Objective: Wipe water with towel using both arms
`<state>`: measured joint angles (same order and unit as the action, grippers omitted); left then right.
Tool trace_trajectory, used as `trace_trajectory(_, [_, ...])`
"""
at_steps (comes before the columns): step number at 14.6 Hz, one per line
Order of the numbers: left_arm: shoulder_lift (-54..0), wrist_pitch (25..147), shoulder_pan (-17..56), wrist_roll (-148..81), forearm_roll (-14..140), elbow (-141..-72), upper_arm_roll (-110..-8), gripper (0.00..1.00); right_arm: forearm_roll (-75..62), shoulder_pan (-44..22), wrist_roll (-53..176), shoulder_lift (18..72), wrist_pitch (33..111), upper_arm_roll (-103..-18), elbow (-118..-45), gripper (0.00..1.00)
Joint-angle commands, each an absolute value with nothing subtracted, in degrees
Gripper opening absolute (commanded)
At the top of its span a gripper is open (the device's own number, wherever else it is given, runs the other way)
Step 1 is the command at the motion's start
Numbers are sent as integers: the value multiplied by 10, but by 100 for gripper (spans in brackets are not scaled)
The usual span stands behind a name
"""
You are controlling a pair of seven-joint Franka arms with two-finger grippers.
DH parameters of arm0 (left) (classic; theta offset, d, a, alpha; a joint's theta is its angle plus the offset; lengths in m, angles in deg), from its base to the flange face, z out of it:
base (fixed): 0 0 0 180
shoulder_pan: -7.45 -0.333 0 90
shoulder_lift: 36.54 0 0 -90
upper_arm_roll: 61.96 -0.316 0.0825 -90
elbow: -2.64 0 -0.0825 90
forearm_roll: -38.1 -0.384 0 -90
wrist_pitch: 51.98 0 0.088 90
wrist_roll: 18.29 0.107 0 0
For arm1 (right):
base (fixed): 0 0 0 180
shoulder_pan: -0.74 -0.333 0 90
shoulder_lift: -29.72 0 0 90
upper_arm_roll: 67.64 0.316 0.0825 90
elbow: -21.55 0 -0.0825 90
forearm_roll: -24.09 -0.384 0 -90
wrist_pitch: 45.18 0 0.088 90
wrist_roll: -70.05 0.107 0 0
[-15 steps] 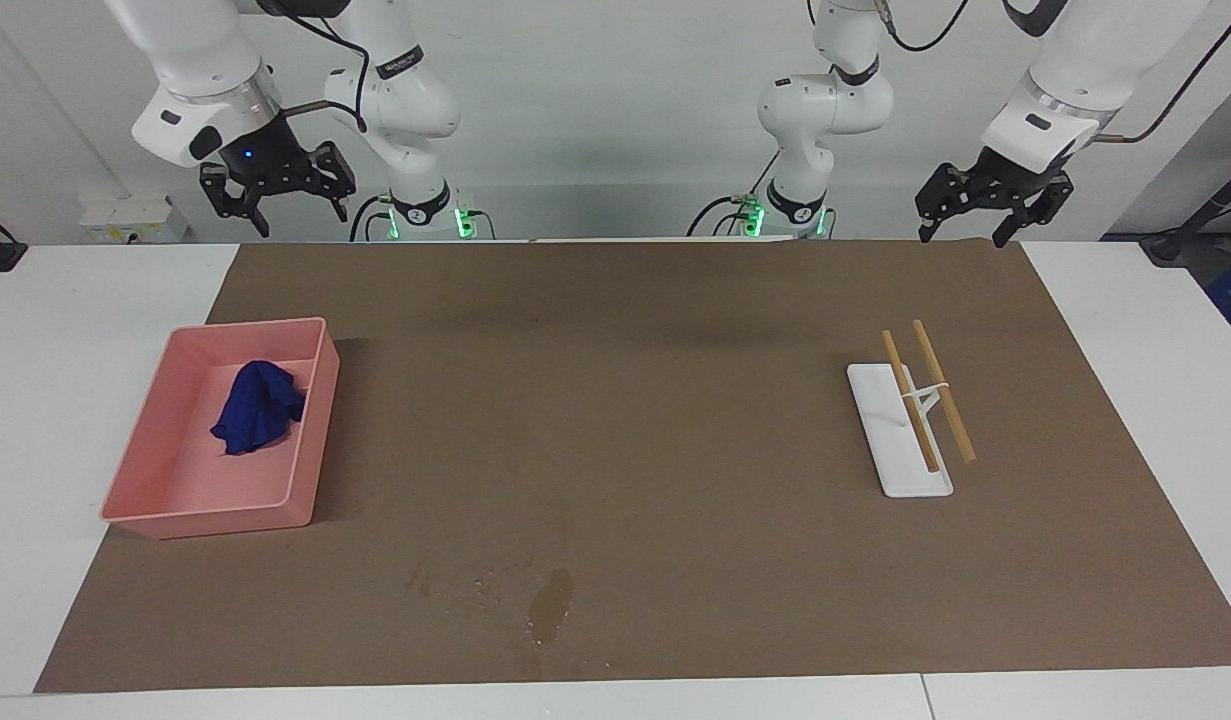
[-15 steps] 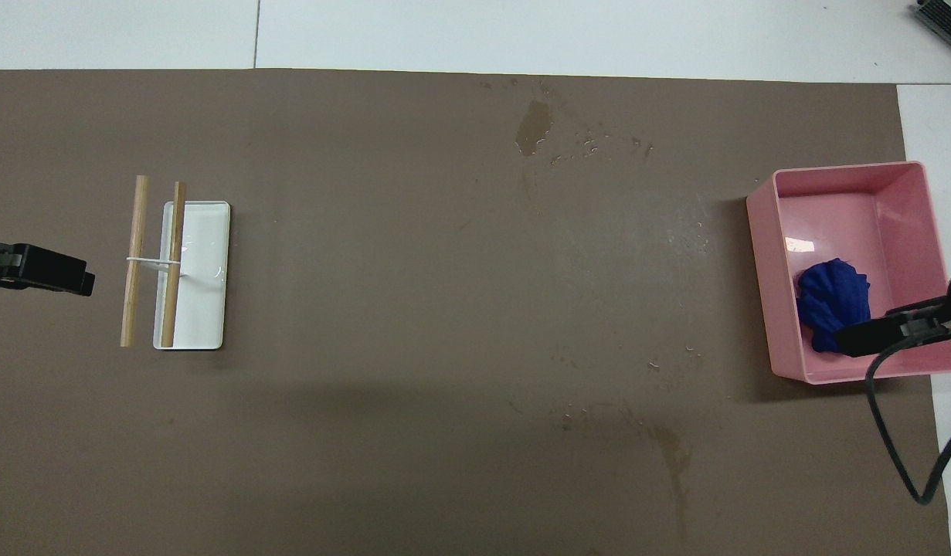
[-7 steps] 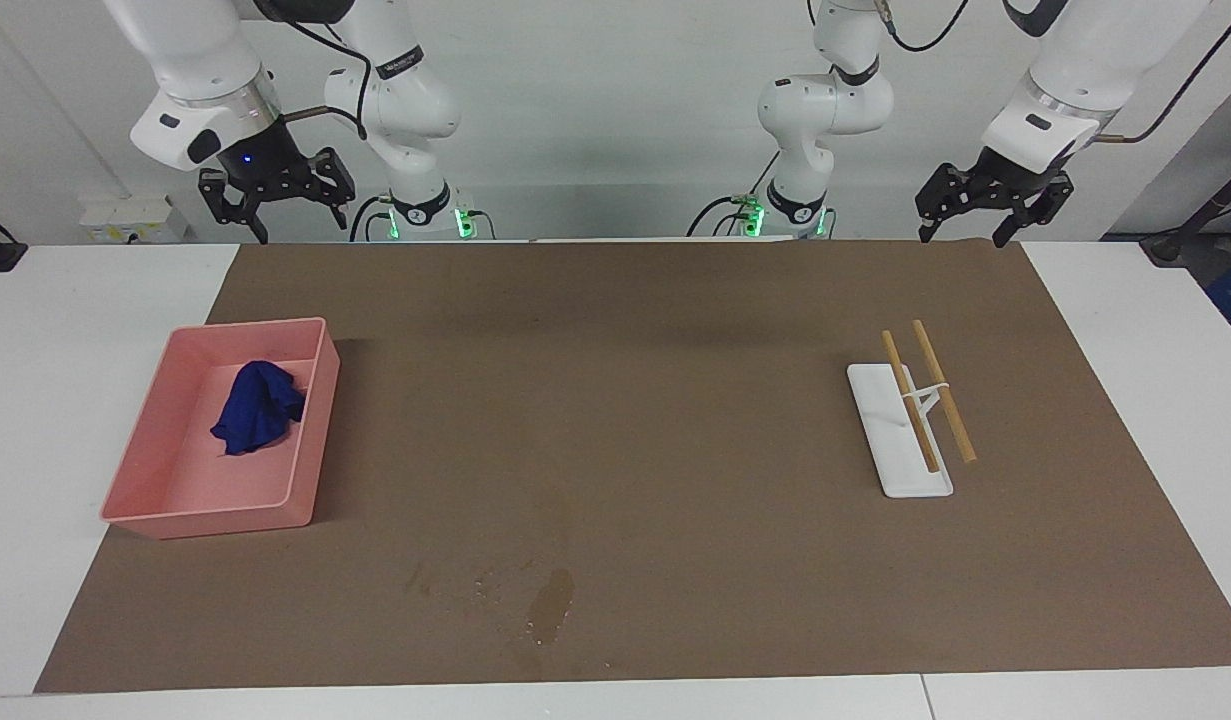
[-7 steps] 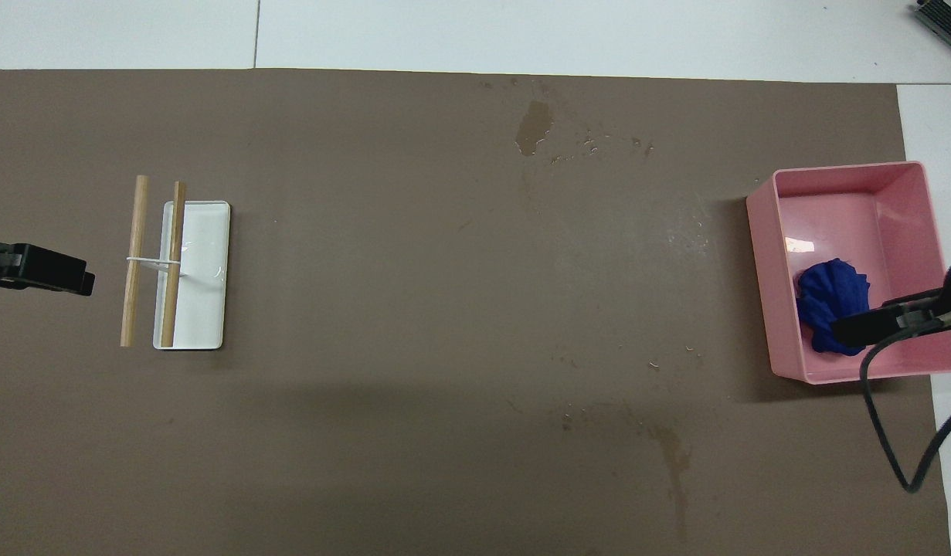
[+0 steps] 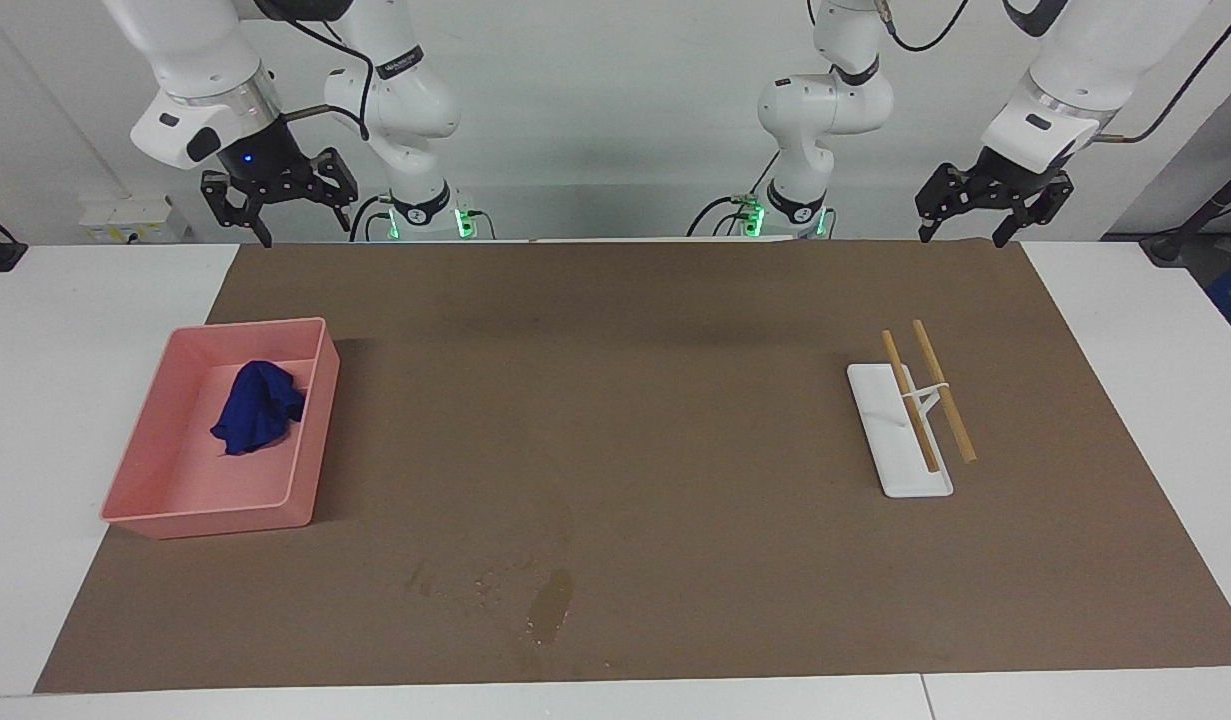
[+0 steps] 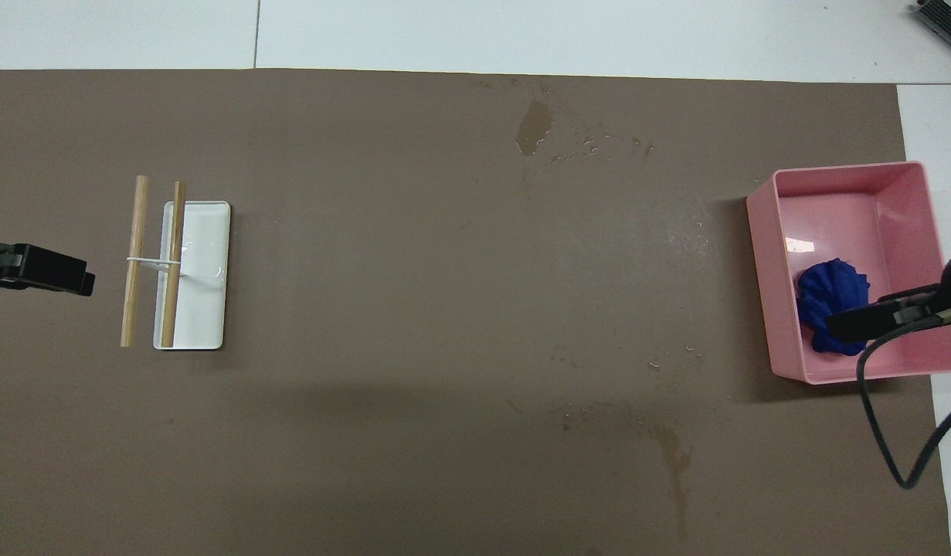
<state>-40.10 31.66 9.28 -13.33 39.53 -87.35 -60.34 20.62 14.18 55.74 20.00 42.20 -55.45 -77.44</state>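
Observation:
The blue towel (image 5: 258, 407) (image 6: 830, 297) lies crumpled in the pink tray (image 5: 312, 430) (image 6: 765, 262) at the right arm's end of the table. Water (image 5: 552, 603) (image 6: 534, 126) shows as a dark blotch with small droplets beside it, on the brown mat farther from the robots than the tray. A thinner wet streak (image 6: 676, 459) lies nearer to the robots. My right gripper (image 5: 300, 222) (image 6: 846, 324) hangs open and empty, high over the tray. High over the mat at the left arm's end, my left gripper (image 5: 960, 238) (image 6: 81, 282) waits open and empty.
A white rectangular holder (image 5: 890, 440) (image 6: 205, 309) with two wooden sticks (image 5: 943, 390) (image 6: 135, 255) propped on a small rack stands toward the left arm's end. The brown mat (image 5: 675, 400) covers most of the white table.
The right gripper has moved slightly forward and crept a little further in over the towel in the tray. The left arm has not moved.

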Motion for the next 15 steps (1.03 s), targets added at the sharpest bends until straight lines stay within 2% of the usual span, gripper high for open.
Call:
trace_trajectory(1, [-415,323,91,-132,384,-890,-602,100,200,39,565,194,437,-656,-783,100])
trace_trajectory(2, [-415,323,91,-132,384,-891,-602,100,205,1,565,196,438,-683,-783,100])
trace_trajectory(6, [-415,323,91,-132,384,-891,-602,100,227,-24,564,221,459,-689,-759,100])
trace_trajectory(11, [-415,323,91,-132,384,-891,-602,100,246,-20,564,320,365,-691,-622,100])
trace_trajectory(15, [-415,323,91,-132,384,-891,-602,100,242,-17,564,327,357,-690,-612,100])
